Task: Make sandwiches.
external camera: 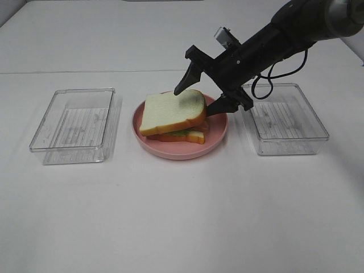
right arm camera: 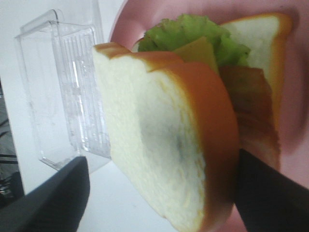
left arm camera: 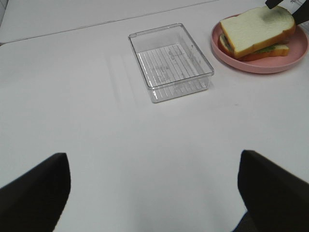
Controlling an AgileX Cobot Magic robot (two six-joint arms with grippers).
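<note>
A sandwich (external camera: 173,116) sits on the round pink plate (external camera: 187,151) at the table's middle. Its top white bread slice (right arm camera: 154,145) lies tilted over green lettuce (right arm camera: 193,31), yellow cheese (right arm camera: 198,50), a brown strip (right arm camera: 246,96) and the bottom slice (right arm camera: 256,34). My right gripper (external camera: 194,101) reaches in from the back right and straddles the top slice's rear edge, jaws open, one finger clear of the bread. My left gripper (left arm camera: 154,193) hangs open over bare table, left of the plate (left arm camera: 270,65) and sandwich (left arm camera: 256,31), holding nothing.
A clear plastic tray (external camera: 74,125) stands left of the plate and another clear tray (external camera: 287,119) stands right of it, under my right arm. The left tray (left arm camera: 169,60) shows no contents. White table stretches toward the front.
</note>
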